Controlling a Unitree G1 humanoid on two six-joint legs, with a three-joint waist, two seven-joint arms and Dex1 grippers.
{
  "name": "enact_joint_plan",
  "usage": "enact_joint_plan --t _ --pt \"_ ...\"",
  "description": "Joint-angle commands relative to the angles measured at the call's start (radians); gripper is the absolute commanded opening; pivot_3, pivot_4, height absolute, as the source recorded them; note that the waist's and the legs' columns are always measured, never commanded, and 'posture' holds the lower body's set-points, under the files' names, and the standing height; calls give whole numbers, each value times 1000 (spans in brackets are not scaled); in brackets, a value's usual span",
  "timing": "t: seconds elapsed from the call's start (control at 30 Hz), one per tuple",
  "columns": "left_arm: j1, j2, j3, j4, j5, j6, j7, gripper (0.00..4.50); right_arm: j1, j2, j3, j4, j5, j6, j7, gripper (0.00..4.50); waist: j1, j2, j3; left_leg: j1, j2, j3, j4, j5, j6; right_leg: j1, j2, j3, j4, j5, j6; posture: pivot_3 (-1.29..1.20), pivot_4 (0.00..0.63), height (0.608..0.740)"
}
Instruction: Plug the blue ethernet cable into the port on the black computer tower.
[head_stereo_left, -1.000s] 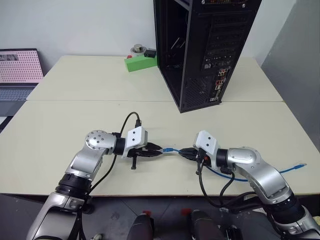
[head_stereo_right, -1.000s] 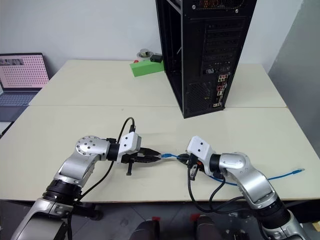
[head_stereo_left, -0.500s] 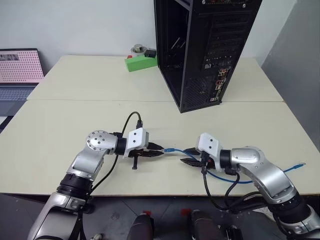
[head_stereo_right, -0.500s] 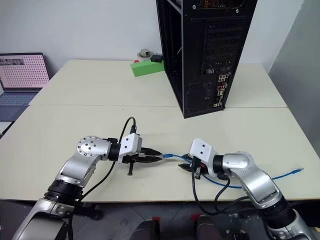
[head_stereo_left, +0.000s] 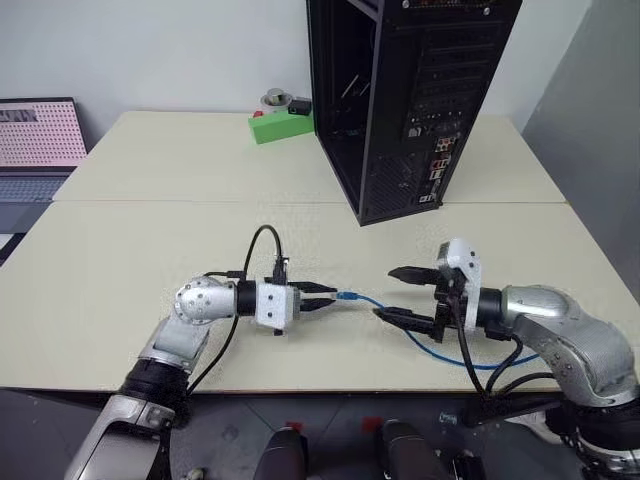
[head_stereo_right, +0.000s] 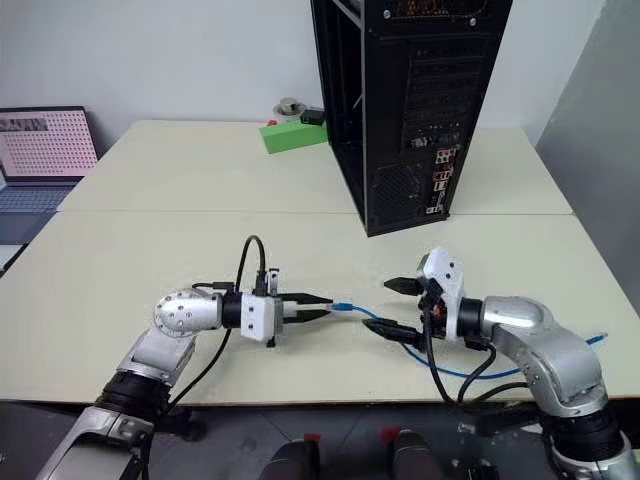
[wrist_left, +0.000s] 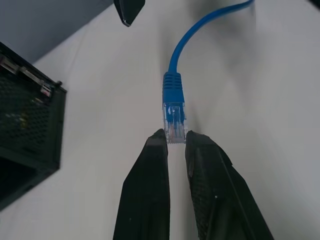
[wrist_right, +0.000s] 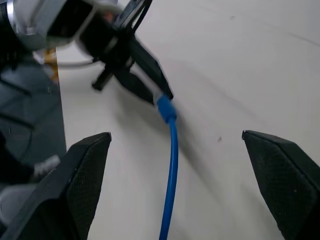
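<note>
Change: right gripper (head_stereo_left: 400, 293) has let go of the cable (head_stereo_left: 420, 335) and lifted off to the right; a second ago it was clamped on the cord just right of the plug. Left gripper (head_stereo_left: 330, 297) has rolled about its own line, with its pinch on the plug unchanged.
Left gripper: fingers (wrist_left: 150, 165) pressed together on the tip of the clear plug (wrist_left: 173, 117), held well above the table (head_stereo_left: 150, 240) near its near edge.
Right gripper: spread wide, one finger high and one low, pointing left toward the plug. Nothing sits between the fingers, and the cord passes beneath the lower one.
Plug: long axis runs left to right across the table. Its clear tip points left into the left gripper, and its blue boot faces right.
Cable: leaves the boot to the right, sags in a loop under the right gripper along the near edge, then runs on right. Its other end (head_stereo_left: 600, 329) lies by the right edge of the table.
Tower (head_stereo_left: 400, 100): stands upright at the far middle of the table, well apart from both grippers, with its perforated rear and coloured connectors facing near and right.
Port: somewhere in the connector cluster (head_stereo_left: 438, 160) low on the rear panel; too small to pick out.
Other: green block (head_stereo_left: 280, 125) on the far side, left of the tower. Laptop (head_stereo_left: 35, 140) at the far left.
</note>
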Motion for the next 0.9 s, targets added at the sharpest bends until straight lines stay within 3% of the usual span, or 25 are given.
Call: enact_joint_plan --t 0.03,0.23,0.6,0.7,0.9 --pt "-12 -3 16 46 57 -221 99 244 -24 55 -18 -33 49 48 -83 4376 1 0 0 0 0 0 0 0 0 0 0 0 0 0 0 0 150 740" --pt "-42 7 20 133 171 -408 241 244 -42 122 12 5 93 103 -123 4376 0 0 0 0 0 0 0 0 0 0 0 0 0 0 1 0 150 740" --pt "-70 34 -6 168 258 -461 369 244 -70 162 72 44 98 112 -136 4376 -2 0 0 0 0 0 0 0 0 0 0 0 0 0 1 0 150 740" --pt "-71 34 -14 159 266 -460 391 244 -76 172 79 54 98 113 -140 3871 -1 0 0 0 0 0 0 0 0 0 0 0 0 0 1 0 150 740" --pt "-63 33 -29 138 285 -456 427 244 -84 179 91 70 97 111 -136 2356 -2 0 0 0 0 0 0 0 0 0 0 0 0 0 1 0 150 740"
